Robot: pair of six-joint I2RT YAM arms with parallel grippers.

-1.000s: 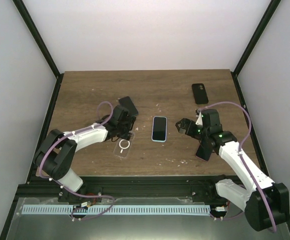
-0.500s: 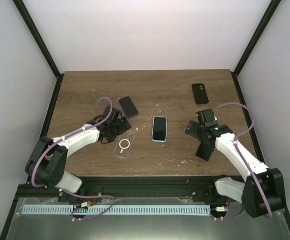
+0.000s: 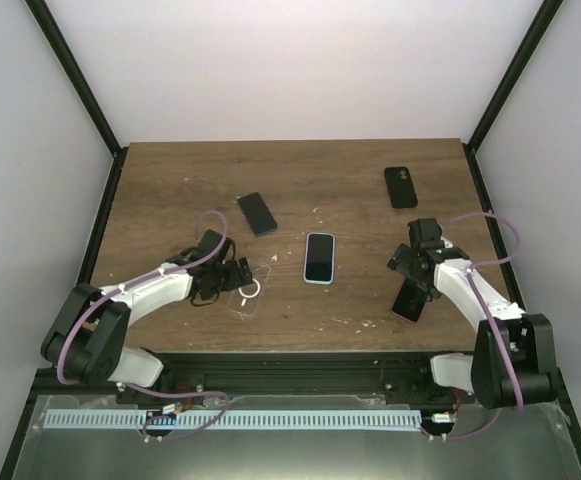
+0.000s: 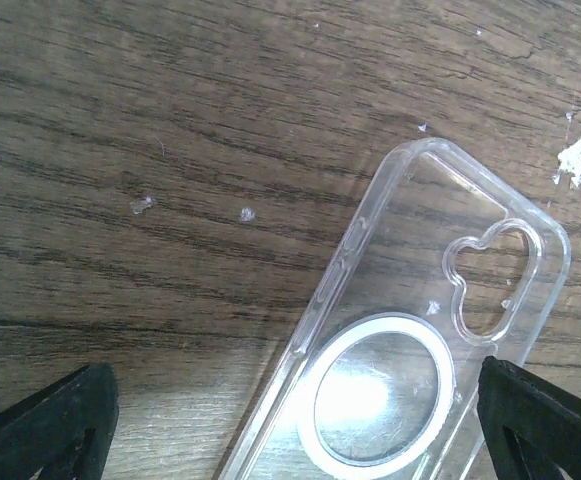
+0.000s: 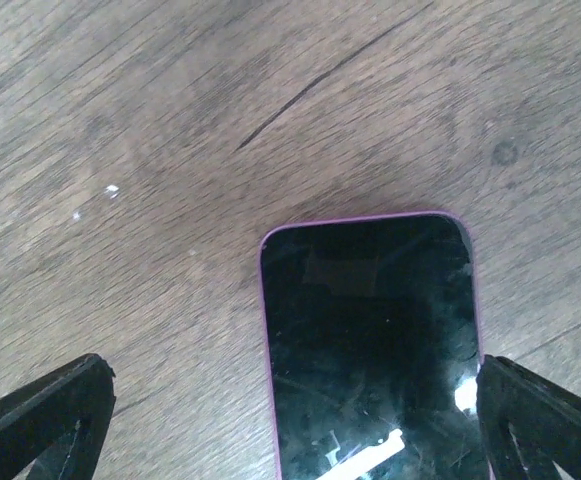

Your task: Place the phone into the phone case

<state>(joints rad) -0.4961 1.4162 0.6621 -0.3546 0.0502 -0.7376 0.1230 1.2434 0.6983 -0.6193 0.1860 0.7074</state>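
A clear phone case (image 3: 249, 290) with a white ring lies flat on the wooden table, left of centre. My left gripper (image 3: 228, 277) hovers at the case's left edge. In the left wrist view the case (image 4: 410, 340) lies below the left gripper (image 4: 295, 425), whose fingers are open and hold nothing. A bare black phone (image 3: 257, 213) lies behind the case, apart from it. My right gripper (image 3: 413, 268) is open over a phone with a pink-purple rim (image 3: 407, 301). The right wrist view shows that phone (image 5: 370, 340) under the right gripper (image 5: 295, 425), untouched.
A phone in a light blue case (image 3: 319, 257) lies at the table's centre. Another black phone (image 3: 401, 187) lies at the back right. Black frame posts and white walls close in the table on both sides.
My left gripper drew back from the black phone toward the near left and opened wide above the clear case. My right gripper pulled back to the right, over the pink-rimmed phone.
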